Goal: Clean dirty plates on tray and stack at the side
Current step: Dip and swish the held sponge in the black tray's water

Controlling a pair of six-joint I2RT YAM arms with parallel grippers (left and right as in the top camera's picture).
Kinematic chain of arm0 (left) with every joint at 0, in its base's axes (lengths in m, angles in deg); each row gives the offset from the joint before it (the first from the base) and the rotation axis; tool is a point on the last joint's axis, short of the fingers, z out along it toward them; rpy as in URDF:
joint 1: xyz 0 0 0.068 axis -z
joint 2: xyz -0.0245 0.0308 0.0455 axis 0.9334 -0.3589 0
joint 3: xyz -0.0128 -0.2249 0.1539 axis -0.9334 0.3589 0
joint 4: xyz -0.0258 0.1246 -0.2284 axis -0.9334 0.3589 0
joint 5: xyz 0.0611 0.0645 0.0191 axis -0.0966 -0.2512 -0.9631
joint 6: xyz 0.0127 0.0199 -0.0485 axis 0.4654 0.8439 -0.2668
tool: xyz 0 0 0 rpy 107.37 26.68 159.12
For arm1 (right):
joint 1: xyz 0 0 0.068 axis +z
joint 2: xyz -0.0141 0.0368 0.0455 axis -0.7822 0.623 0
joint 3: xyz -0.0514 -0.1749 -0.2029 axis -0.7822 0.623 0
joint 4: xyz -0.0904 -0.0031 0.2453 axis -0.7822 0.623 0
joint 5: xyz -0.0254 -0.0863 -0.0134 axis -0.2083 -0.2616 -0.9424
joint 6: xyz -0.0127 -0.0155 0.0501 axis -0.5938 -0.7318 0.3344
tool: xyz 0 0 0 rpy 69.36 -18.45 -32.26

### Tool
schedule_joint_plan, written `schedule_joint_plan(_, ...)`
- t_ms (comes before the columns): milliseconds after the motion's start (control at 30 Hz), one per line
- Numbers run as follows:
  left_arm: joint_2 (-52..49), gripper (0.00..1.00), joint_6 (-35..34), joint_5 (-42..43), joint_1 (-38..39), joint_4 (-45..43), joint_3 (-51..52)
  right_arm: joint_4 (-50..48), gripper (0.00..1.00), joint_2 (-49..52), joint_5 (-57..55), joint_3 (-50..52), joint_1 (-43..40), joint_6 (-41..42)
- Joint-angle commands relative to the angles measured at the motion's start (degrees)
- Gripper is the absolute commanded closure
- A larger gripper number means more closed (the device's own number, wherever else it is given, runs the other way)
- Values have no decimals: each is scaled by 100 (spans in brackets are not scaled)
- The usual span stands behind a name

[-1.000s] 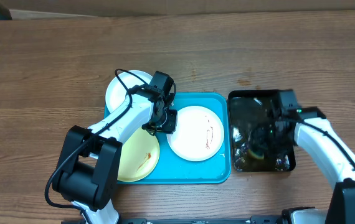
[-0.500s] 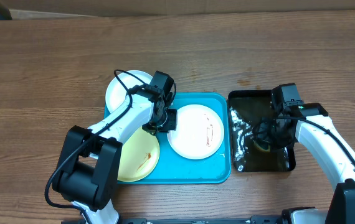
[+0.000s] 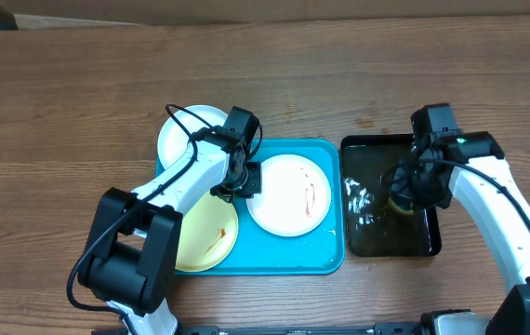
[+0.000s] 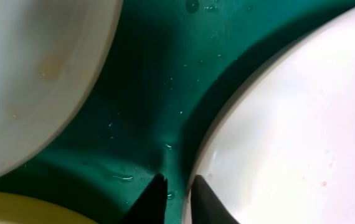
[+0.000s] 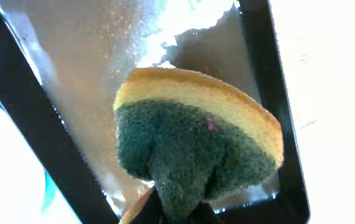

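The turquoise tray point(image 3: 332, 259) holds a white plate point(image 3: 288, 195) with brown smears at its middle. A pale yellow plate point(image 3: 205, 237) lies at its front left and a second white plate point(image 3: 183, 138) at its back left, both overhanging the rim. My left gripper point(image 3: 246, 182) is shut on the middle white plate's left rim. In the left wrist view its fingers point(image 4: 176, 198) straddle that rim point(image 4: 302, 124) over the wet tray floor point(image 4: 159, 74). My right gripper point(image 3: 406, 197) is shut on a green and yellow sponge point(image 5: 196, 143) above the black tray point(image 3: 386, 244).
The black tray point(image 5: 59, 155) holds shiny water and stands just right of the turquoise tray. Brown wooden table point(image 3: 79, 93) lies all around. A cardboard edge runs along the back.
My right gripper has lifted the sponge out of the black tray's water and moved back a little. The left gripper and plates have barely moved.
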Motion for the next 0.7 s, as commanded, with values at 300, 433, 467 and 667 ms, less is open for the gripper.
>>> schedule_joint_plan(300, -87, 96, -323, -122, -17, -17, 7, 317, 96, -24, 127, -24, 7, 365)
schedule_joint_plan(433, -87, 96, -350, -122, -15, -4, 7, 326, 96, -24, 94, -46, 22, 361)
schedule_joint_plan(467, -87, 96, -378, -122, -15, -4, 7, 350, 96, -24, 94, -68, 22, 363)
schedule_joint_plan(667, -87, 96, -452, -120, -15, -7, 7, 450, 96, -24, 105, -116, 24, 409)
